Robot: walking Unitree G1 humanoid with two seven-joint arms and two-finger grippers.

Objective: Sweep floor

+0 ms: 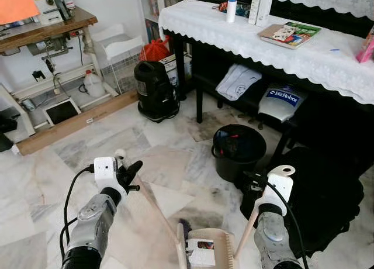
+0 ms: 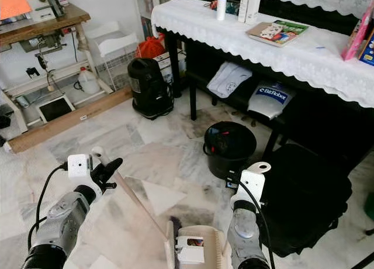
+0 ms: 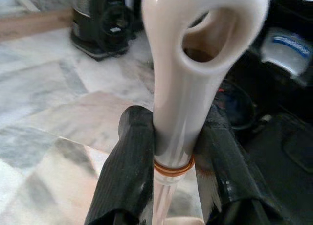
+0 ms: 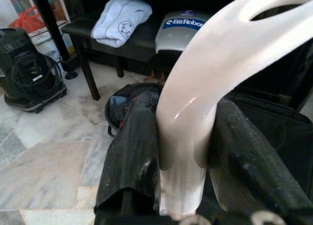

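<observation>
A two-armed humanoid stands on a grey-veined marble floor [image 1: 52, 181], a cleaning tool in each arm, ready to sweep. The left gripper [image 3: 171, 166] is clamped on the long cream plastic broom handle [image 3: 178, 112] just below its looped hanging end, fingers [image 3: 128, 171] pressed to either side of the shaft; the handle slants down across the floor to the dark broom bristles [image 1: 184, 229] beside the robot's feet. The right gripper [image 4: 183, 151] is closed around the cream curved handle of the dustpan [image 4: 195, 112], whose beige ribbed plastic pan [image 1: 207, 245] rests low at the near edge of the floor, touching the broom head. Gripping both handles near their tops appears to let the robot work broom and pan upright and keep them together, so dirt can be pushed straight in. A round black waste bin [image 1: 238, 149] stands near the right arm, just beside the dark table draped in a white lace cloth [image 1: 257, 44], probably where the sweepings will go. A black canister vacuum cleaner [image 1: 155, 90] sits farther off by that table's leg.
</observation>
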